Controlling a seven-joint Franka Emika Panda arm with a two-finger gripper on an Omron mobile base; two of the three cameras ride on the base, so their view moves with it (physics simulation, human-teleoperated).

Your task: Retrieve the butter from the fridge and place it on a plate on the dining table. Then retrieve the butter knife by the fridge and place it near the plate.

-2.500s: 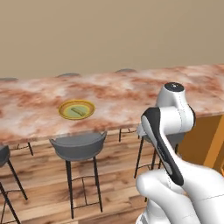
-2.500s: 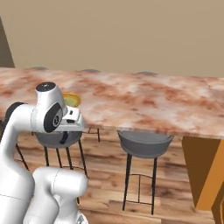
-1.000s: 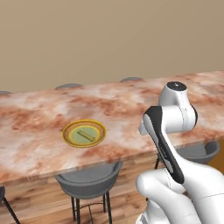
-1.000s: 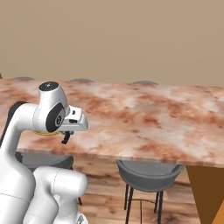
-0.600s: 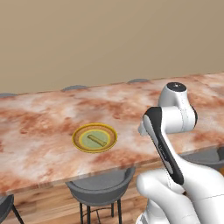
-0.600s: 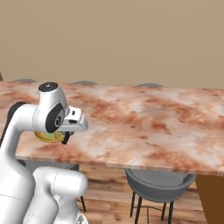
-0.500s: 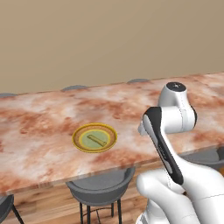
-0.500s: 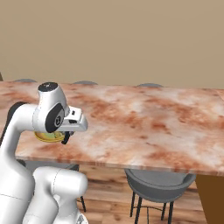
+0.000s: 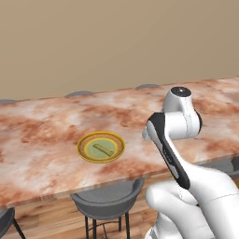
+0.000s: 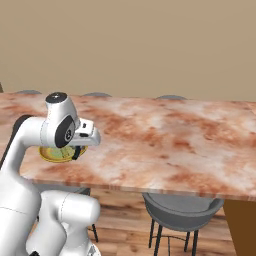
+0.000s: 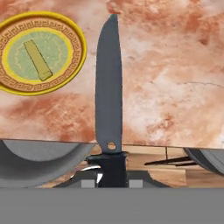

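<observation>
Landmark: the plate (image 9: 101,147).

Left base view, left to right: the plate lies flat on the dining table (image 9: 42,140), toward the table's near edge, with the butter (image 9: 99,150) lying inside it on the pale green centre. A grey stool (image 9: 106,201) stands under the table edge just below the plate. Right of the plate, the white arm (image 9: 179,126) rises in front of the table, well apart from the plate.

Right base view: the plate's yellow rim (image 10: 50,155) shows at the left, partly hidden behind the arm's wrist. Another grey stool (image 10: 182,212) sits under the table far to the right of the plate.

Hand view, left to right: plate with the butter (image 11: 37,60) at upper left, the stick tilted slightly within the centre. Right of the plate, the butter knife (image 11: 109,89) stands upright in the picture, blade tip pointing away from the hand, its dark handle at the bottom clamped in the gripper (image 11: 111,173). The blade is held above the table near its front edge, just beside the plate, not touching it.
</observation>
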